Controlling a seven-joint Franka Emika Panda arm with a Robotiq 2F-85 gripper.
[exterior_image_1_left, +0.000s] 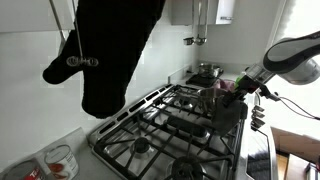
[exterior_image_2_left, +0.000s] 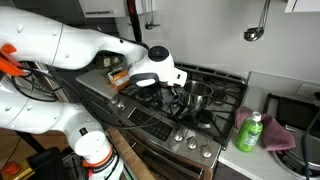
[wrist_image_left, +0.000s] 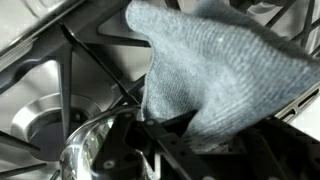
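A grey knitted cloth (wrist_image_left: 210, 70) fills most of the wrist view and lies over the black stove grate (wrist_image_left: 75, 70). My gripper (wrist_image_left: 175, 135) is at its lower edge, with the dark fingers closed on a fold of it. In an exterior view the gripper (exterior_image_1_left: 238, 92) is over the right side of the gas stove (exterior_image_1_left: 160, 125), and the cloth (exterior_image_1_left: 228, 112) hangs dark beneath it. In an exterior view the gripper (exterior_image_2_left: 145, 85) is low over the stove's left burners (exterior_image_2_left: 200, 115).
A steel pot (exterior_image_1_left: 207, 72) stands on a rear burner and also shows in an exterior view (exterior_image_2_left: 195, 97). A black oven mitt (exterior_image_1_left: 110, 50) hangs close to the camera. A green bottle (exterior_image_2_left: 249, 133) and a folded cloth (exterior_image_2_left: 282, 135) sit on the counter. A burner cap (wrist_image_left: 45, 120) lies under the grate.
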